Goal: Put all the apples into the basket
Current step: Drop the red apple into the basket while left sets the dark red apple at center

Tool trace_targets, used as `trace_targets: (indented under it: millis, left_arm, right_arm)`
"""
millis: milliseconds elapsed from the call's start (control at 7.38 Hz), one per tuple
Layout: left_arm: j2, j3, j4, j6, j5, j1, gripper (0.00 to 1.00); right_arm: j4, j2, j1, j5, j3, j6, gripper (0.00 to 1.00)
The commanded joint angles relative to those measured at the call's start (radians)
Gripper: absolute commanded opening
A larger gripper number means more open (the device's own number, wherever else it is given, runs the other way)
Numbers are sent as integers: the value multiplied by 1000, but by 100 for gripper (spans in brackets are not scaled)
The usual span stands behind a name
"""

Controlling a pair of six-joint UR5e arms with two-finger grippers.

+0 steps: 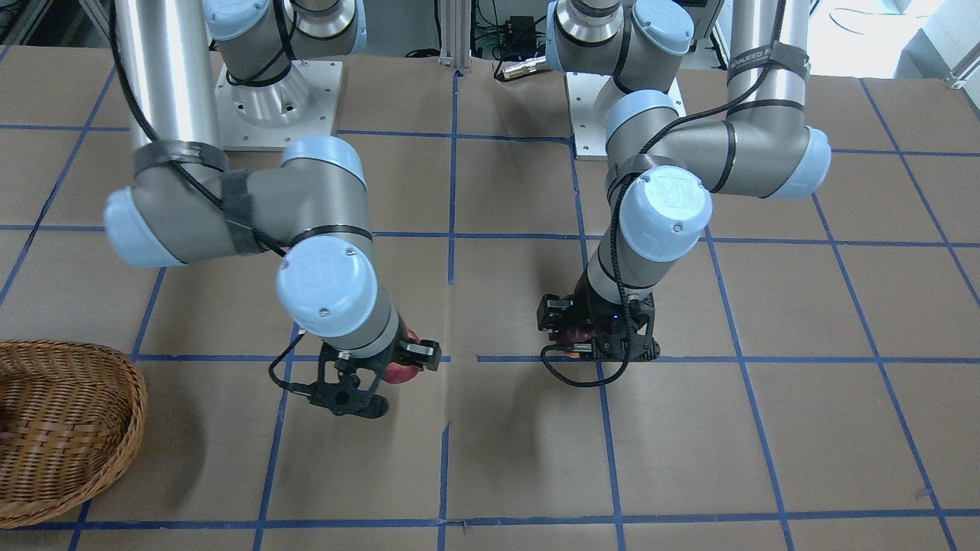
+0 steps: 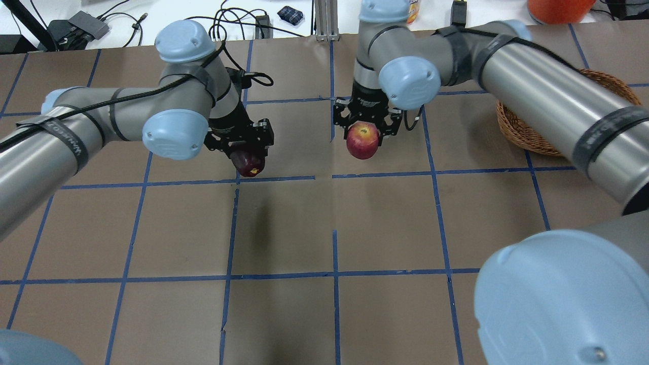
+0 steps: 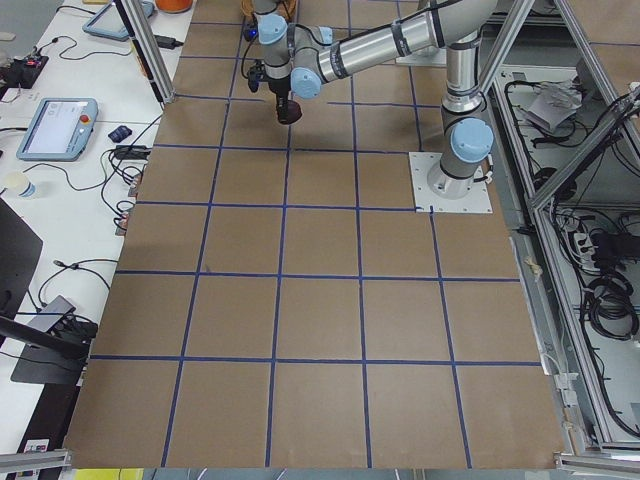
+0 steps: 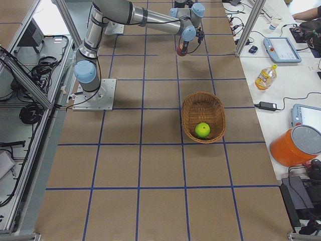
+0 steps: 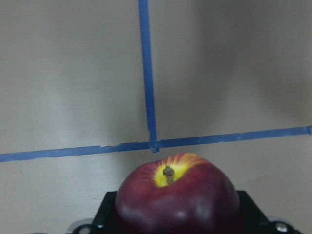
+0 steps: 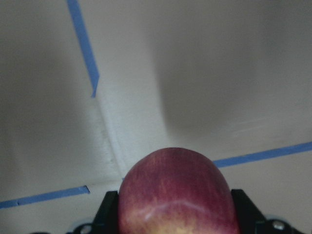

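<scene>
Maroon apple [image 5: 178, 197] is pinched in the left gripper [image 2: 247, 152], jaws clamped on its sides, with the stem and yellow patch facing the wrist camera. The red apple with yellow blush [image 6: 174, 195] is pinched the same way in the right gripper [image 2: 364, 129]. Both hang over the taped brown table [image 2: 385, 228] mid-span, near each other but not touching. The wicker basket [image 4: 186, 108] sits well apart on the robot's right. The green apple [image 4: 202, 130] lies inside it.

even bright light; soft shadows; wrist views blurred
</scene>
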Motion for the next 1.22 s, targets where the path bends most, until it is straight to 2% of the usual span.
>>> trace_targets:
  millis: [0, 135, 271, 406, 542, 677, 948, 1083]
  left_arm:
    - [-83, 7, 159, -168, -3, -153, 50]
    - [-129, 7, 248, -188, -4, -194, 51]
    - [-169, 7, 297, -201, -4, -207, 51]
    - [-189, -1, 299, -202, -4, -231, 53]
    - [-199, 7, 298, -205, -6, -239, 86]
    - [-174, 8, 285, -212, -13, -241, 100]
    - [-111, 25, 180, -206, -16, -226, 100]
    - [-75, 47, 101, -192, -18, -195, 100]
  right_arm:
    - [99, -61, -175, -5, -63, -88, 0]
    - [102, -61, -253, -10, -77, -174, 0]
    - [93, -57, -330, -68, -88, -326, 0]
    - [82, -49, -394, -112, -96, -465, 0]
    - [76, -32, -442, -145, -99, -575, 0]
    - [21, -5, -486, -186, -99, -649, 0]
    - [-105, 72, -543, -205, -97, -783, 0]
    - [-125, 95, -571, -205, -96, -816, 0]
